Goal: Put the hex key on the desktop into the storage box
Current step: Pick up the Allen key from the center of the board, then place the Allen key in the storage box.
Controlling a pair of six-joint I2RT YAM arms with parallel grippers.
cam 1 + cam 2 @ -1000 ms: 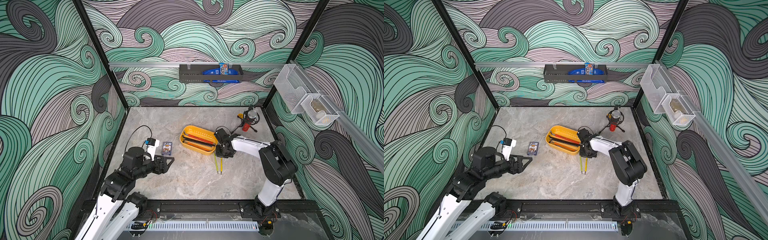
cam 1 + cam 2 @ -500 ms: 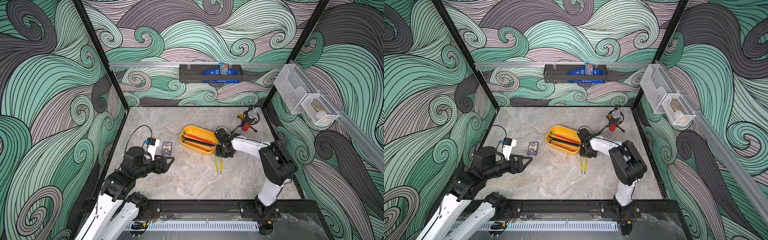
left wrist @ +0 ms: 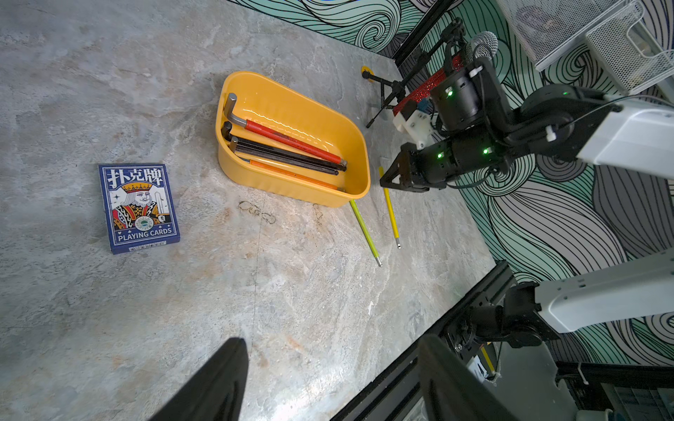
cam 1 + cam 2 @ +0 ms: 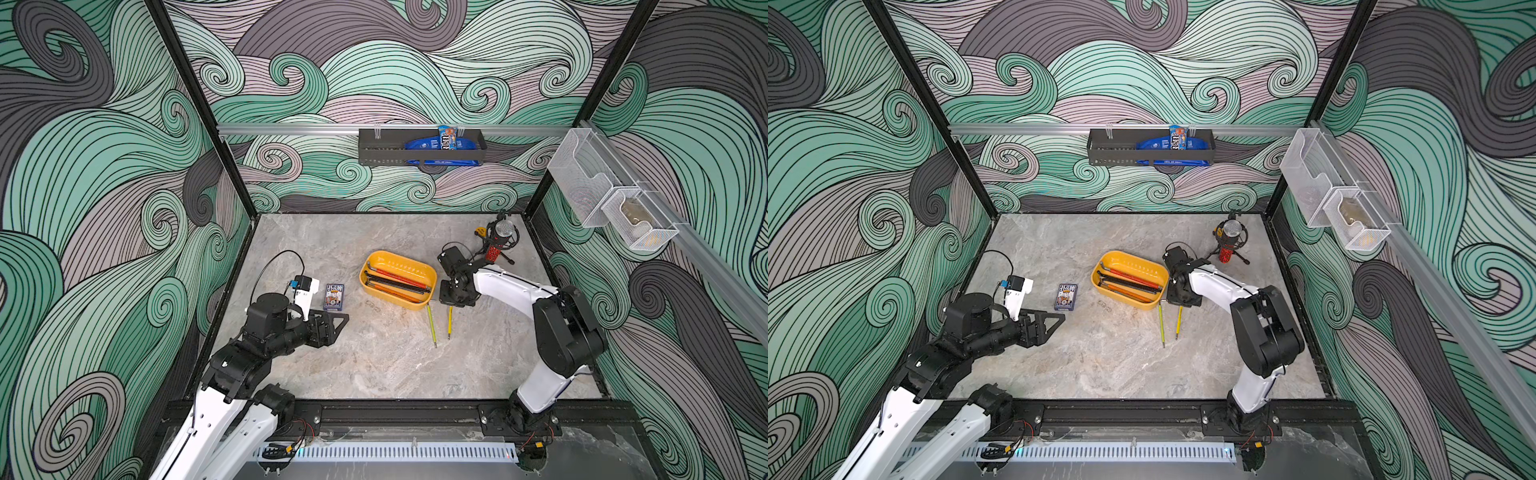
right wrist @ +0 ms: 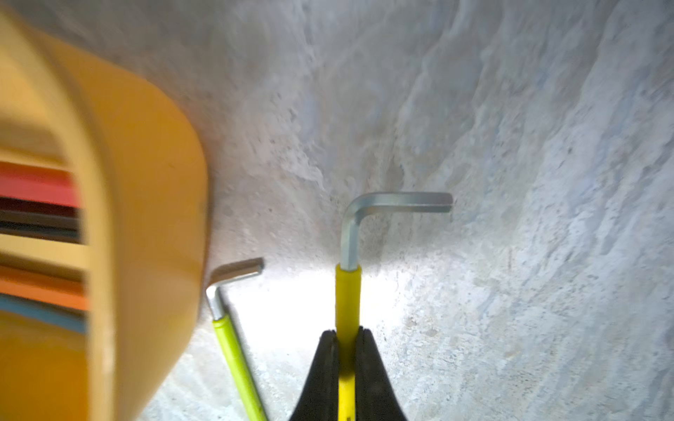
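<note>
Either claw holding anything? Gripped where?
Right claw pinches the yellow hex key on its sleeve, near the bend. Left claw holds nothing.

The right end effector (image 5: 346,339) has its two black fingers (image 5: 370,368) pinched on the yellow-sleeved shaft of a yellow hex key (image 5: 348,291). The key's bare steel bend sticks out beyond the tips, short arm turned away from the storage box (image 5: 153,218). Whether it rests on the grey marbled desk (image 5: 510,164) or sits just off it, I cannot tell. A lime-green hex key (image 5: 233,350) lies on the desk between the held one and the box's rounded yellow corner, close to the box. Inside the box show blurred red, black, orange and blue bars (image 5: 36,189).
</note>
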